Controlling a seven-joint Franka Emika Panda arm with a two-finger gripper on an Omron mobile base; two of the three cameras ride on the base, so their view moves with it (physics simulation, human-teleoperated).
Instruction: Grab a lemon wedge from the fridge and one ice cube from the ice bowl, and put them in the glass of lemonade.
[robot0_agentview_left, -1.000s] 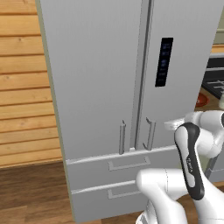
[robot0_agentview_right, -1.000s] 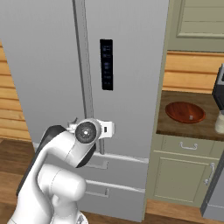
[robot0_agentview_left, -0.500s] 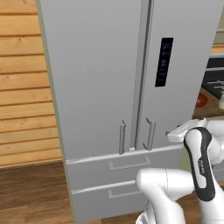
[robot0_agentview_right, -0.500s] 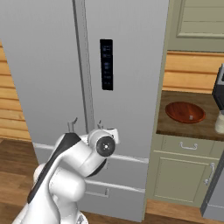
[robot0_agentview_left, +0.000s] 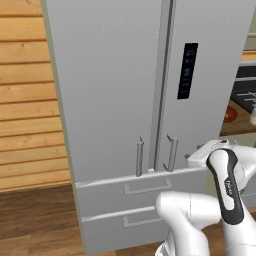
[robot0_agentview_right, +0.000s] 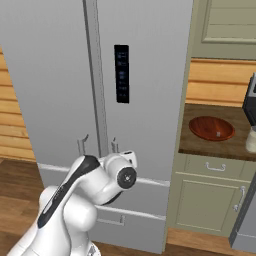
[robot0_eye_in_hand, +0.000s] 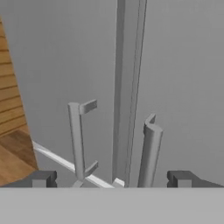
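Facing the tall light-grey French-door fridge (robot0_agentview_left: 125, 100), both doors closed, the lemon wedge presumably inside. Hovering near the two grey vertical bar handles (robot0_eye_in_hand: 148, 151) with the dark two-finger gripper (robot0_eye_in_hand: 111, 179) spread wide, holding nothing. Probably best centring one bar between the tips before closing, then pulling outward along the door's arc.

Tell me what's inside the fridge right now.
Nothing inside shows: both doors of the fridge are shut, handles untouched. The open pincer faces the handles. Any lemon wedge stays hidden behind them.
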